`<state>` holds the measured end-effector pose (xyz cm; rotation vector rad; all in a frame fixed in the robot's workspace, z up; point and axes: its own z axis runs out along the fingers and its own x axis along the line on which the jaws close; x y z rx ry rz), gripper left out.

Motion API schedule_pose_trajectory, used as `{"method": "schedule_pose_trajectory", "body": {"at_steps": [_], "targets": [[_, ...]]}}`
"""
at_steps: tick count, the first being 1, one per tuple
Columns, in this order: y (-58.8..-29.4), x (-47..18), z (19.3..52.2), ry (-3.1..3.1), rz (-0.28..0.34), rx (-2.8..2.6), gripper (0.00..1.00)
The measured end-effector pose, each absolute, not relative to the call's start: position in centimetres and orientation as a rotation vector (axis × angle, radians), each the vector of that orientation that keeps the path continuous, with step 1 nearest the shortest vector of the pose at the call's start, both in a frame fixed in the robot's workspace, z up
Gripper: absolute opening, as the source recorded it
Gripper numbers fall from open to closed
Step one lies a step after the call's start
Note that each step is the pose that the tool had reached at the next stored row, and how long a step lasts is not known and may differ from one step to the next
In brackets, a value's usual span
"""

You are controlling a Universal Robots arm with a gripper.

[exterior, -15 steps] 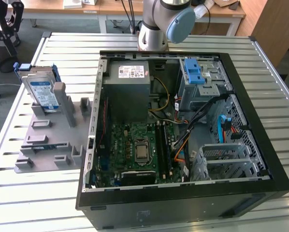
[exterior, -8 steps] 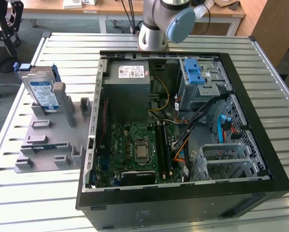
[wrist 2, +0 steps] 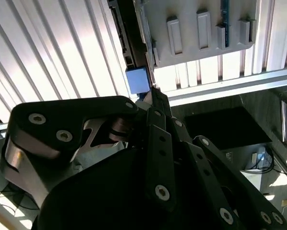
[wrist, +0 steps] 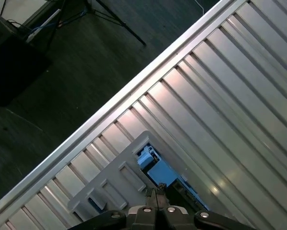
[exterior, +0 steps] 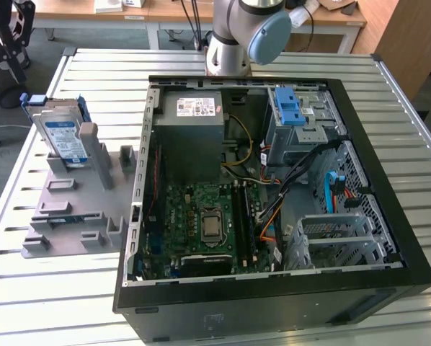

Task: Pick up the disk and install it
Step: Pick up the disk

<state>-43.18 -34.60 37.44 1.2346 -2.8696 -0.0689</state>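
In the exterior view, the disk [exterior: 63,137] stands on edge in a grey holder [exterior: 64,209] on the slatted counter [exterior: 42,288], at about ten o'clock from the open computer case [exterior: 273,306]. In the second wrist view, the claw [wrist 2: 152,96] has its tips pressed together, gripping nothing. In the first wrist view, the claw [wrist: 156,195] hangs over the disk [wrist: 160,173].

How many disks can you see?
1. The disk stands leaning in the grey holder, to the exterior view's left of the open computer case. Another one could be hiding behind it, I cannot tell.
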Motion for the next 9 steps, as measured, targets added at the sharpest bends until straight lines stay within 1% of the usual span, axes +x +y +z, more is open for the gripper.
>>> {"method": "schedule_pose_trajectory", "body": {"at_steps": [2,9], "targets": [[-34.6,-43.19,37.42,-2.875,-0.079,1.248,0.11],[-34.61,-43.19,37.2,-2.813,-0.076,1.396,0.11]]}}
